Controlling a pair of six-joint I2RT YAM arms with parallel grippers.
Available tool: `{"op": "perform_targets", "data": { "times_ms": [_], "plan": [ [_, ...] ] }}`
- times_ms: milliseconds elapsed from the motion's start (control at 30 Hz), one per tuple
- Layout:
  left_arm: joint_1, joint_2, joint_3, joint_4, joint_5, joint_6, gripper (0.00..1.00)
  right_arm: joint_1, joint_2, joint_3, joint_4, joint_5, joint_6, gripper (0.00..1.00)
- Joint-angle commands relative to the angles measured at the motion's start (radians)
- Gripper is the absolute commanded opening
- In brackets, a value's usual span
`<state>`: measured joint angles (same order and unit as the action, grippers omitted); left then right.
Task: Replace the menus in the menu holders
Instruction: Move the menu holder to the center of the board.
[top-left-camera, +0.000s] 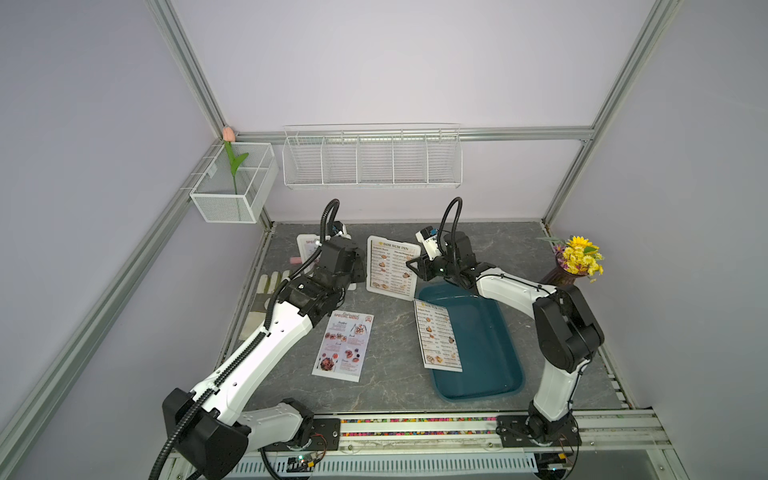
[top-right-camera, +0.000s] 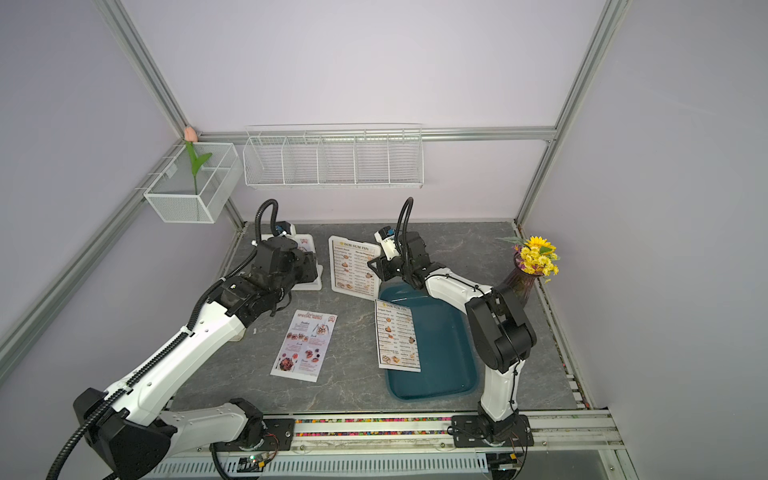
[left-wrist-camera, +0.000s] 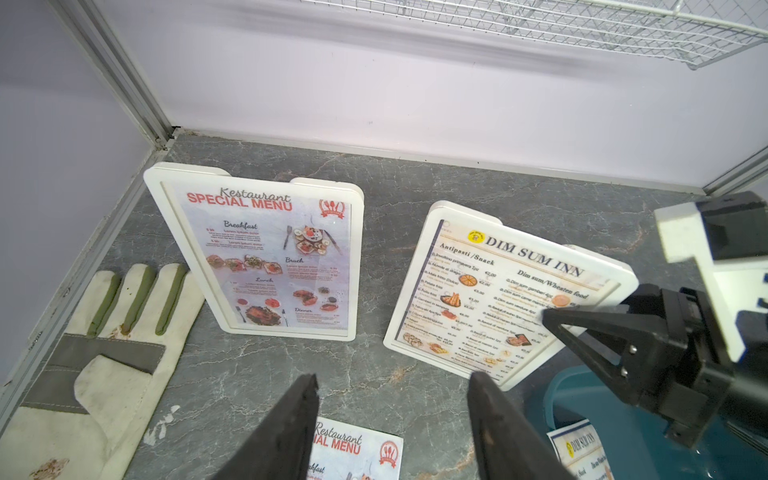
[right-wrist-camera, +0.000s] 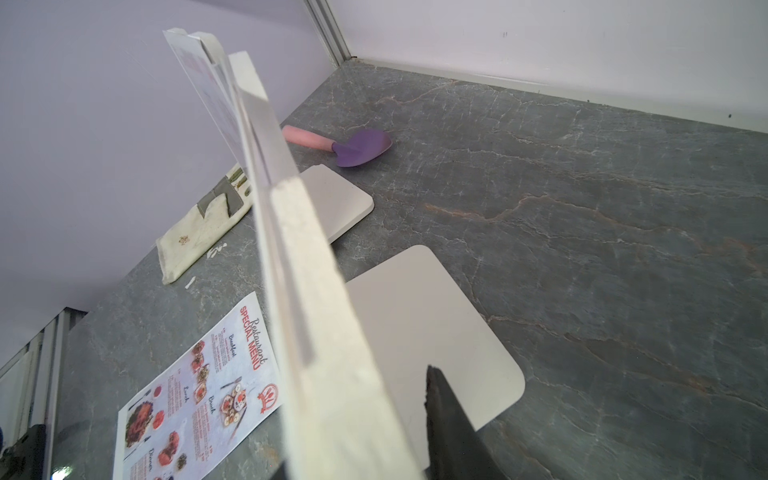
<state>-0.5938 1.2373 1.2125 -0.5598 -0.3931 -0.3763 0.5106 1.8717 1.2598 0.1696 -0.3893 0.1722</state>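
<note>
The SPECIAL MENU holder (left-wrist-camera: 187, 172) and the DIM SUM INN holder (left-wrist-camera: 413, 282) stand near each other at the back of the tabletop (top-left-camera: 399, 390), each with a sheet inside. The left claw (left-wrist-camera: 392, 378) hangs open and empty in front of them. The right claw (left-wrist-camera: 550, 320) straddles the DIM SUM INN holder's side edge (whether it pinches the frame, I cannot tell). A loose SPECIAL MENU sheet (top-left-camera: 344, 345) lies flat on the tabletop, and a loose DIM SUM INN sheet (top-left-camera: 437, 334) lies across the rim of the teal tray (top-left-camera: 490, 357).

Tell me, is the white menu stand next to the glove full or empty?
Full. The menu holder shows a Special Menu sheet behind its clear front, filling the frame.
</note>
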Motion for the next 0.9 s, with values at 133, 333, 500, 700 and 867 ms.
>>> {"op": "perform_targets", "data": {
  "times_ms": [133, 333, 500, 700, 867],
  "plan": [
    [0.005, 0.071, 0.083, -0.009, -0.03, 0.014, 0.6, -0.084, 0.071, 0.073, 0.062, -0.09, -0.048, 0.25],
    [0.003, 0.125, 0.129, -0.002, -0.039, 0.03, 0.59, -0.149, 0.132, 0.152, 0.043, -0.163, -0.114, 0.24],
    [0.004, 0.165, 0.161, 0.0, -0.046, 0.042, 0.59, -0.202, 0.214, 0.262, -0.026, -0.188, -0.162, 0.24],
    [0.005, 0.202, 0.192, 0.001, -0.055, 0.051, 0.59, -0.258, 0.304, 0.381, -0.086, -0.206, -0.192, 0.28],
    [0.006, 0.223, 0.207, 0.001, -0.051, 0.051, 0.59, -0.295, 0.356, 0.46, -0.126, -0.192, -0.198, 0.48]
  ]
}}
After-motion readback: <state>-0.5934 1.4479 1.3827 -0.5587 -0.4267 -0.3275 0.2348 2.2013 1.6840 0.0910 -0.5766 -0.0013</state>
